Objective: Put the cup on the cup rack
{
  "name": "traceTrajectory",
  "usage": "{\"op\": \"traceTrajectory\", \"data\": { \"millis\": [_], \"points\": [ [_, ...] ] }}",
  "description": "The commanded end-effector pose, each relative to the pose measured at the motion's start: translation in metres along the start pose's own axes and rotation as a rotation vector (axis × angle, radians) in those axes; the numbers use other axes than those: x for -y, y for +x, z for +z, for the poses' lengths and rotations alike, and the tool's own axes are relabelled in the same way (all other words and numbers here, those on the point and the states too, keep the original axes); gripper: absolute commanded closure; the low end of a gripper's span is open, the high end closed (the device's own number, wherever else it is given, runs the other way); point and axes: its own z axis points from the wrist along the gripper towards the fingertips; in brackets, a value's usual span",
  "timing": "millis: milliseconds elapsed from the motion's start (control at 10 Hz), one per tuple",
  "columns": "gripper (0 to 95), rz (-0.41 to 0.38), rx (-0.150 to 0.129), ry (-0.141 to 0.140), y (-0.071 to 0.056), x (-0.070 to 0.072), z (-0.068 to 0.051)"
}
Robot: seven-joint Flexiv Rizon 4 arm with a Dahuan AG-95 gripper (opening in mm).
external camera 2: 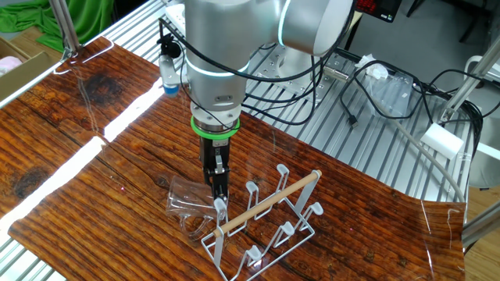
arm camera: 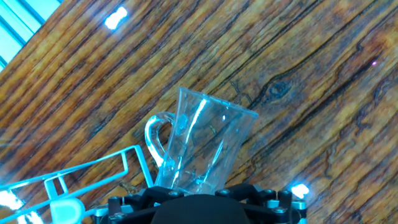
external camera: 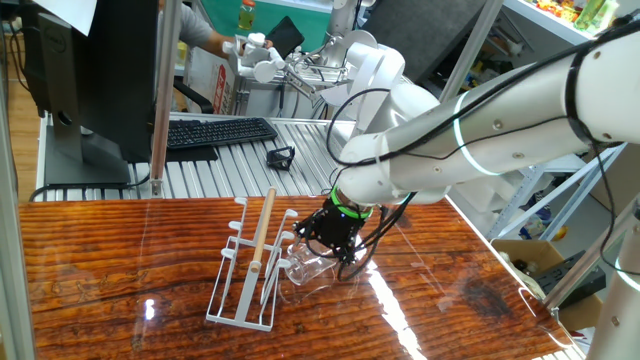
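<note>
Hand: the hand (external camera 2: 216,190) pointed straight down, low over the tabletop (external camera 2: 94,148), its jaws spread wide and gripping nothing.
Cup: a clear glass cup (arm camera: 202,146) with a looped handle lay on its side on the tabletop, directly below the hand. In the hand view it reached out from under the hand, with its handle on the rack side.
Contact: the fingertips stood right at the cup; whether they touched the glass could not be told.
Rack: a white wire rack (external camera: 245,270) with a light wooden rod stood upright just beside the hand, close against the cup. Its pegs carried nothing.
Arm: the white arm (external camera: 470,140) reached in from above, a green ring just above the hand.
Tabletop: glossy dark wood grain streaked with bright glare.
</note>
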Motion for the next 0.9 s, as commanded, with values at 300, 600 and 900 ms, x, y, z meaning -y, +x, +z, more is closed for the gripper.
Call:
{"op": "traceTrajectory", "data": {
  "millis": [300, 600, 900],
  "points": [
    [0.0, -0.032, -0.002, 0.002, 0.0021, 0.0020, -0.0007],
    [0.0, -0.023, -0.001, 0.000, 0.0021, 0.0020, -0.0007],
    [0.0, -0.025, -0.007, -0.004, 0.0065, 0.0053, 0.0018]
  ]
}}
